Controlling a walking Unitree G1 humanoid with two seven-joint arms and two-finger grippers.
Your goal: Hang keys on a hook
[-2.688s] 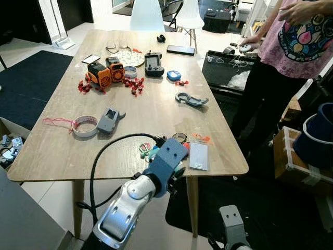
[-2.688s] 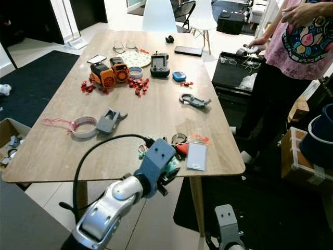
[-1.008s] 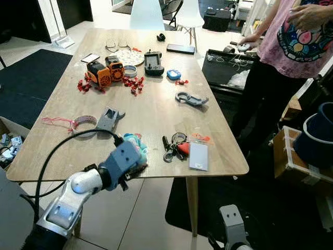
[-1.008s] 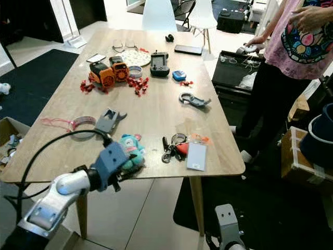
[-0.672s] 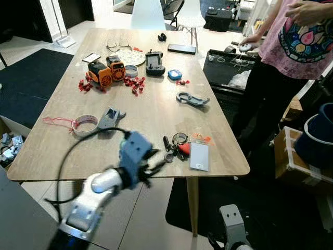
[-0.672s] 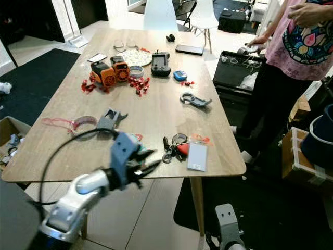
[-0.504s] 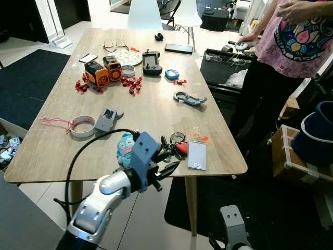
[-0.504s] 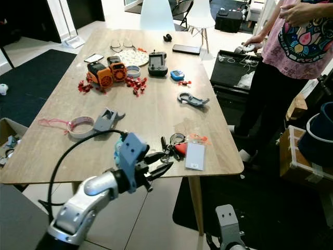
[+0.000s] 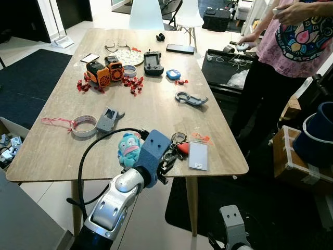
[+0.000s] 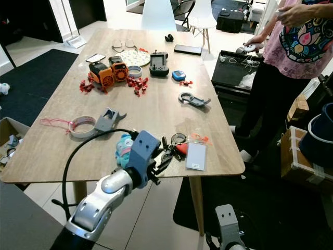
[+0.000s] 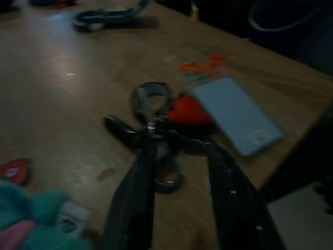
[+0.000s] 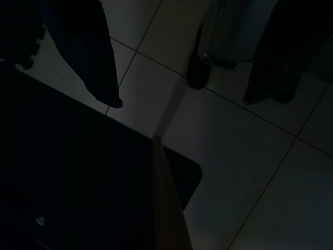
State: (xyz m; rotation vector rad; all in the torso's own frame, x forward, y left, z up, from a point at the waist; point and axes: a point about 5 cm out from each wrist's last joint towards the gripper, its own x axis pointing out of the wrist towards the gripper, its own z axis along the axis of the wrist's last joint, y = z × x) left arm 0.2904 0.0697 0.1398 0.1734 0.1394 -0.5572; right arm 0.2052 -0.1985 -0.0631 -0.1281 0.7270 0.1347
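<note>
A bunch of keys (image 9: 177, 141) with a metal ring and a red heart tag (image 11: 187, 114) lies near the table's front right edge, beside a white card (image 9: 198, 155). My left gripper (image 9: 167, 158) is low over the table just in front of the keys. In the left wrist view its two black fingers (image 11: 138, 192) stand open on either side of the keys (image 11: 153, 122), holding nothing. A teal plush toy (image 9: 128, 148) lies on the table to the gripper's left. My right arm (image 9: 232, 225) hangs idle by the floor, its gripper (image 12: 182, 88) open.
The wooden table (image 9: 151, 114) also carries a tape roll (image 9: 84, 126), a grey tool (image 9: 191, 99), orange gadgets (image 9: 104, 72), red bits and a controller (image 9: 153, 62). A person (image 9: 291, 47) stands at the table's right side. A blue bucket (image 9: 317, 135) stands at far right.
My left gripper swung left with the plush toy, let it go on the table, then came back right and closed in on the keys with fingers open.
</note>
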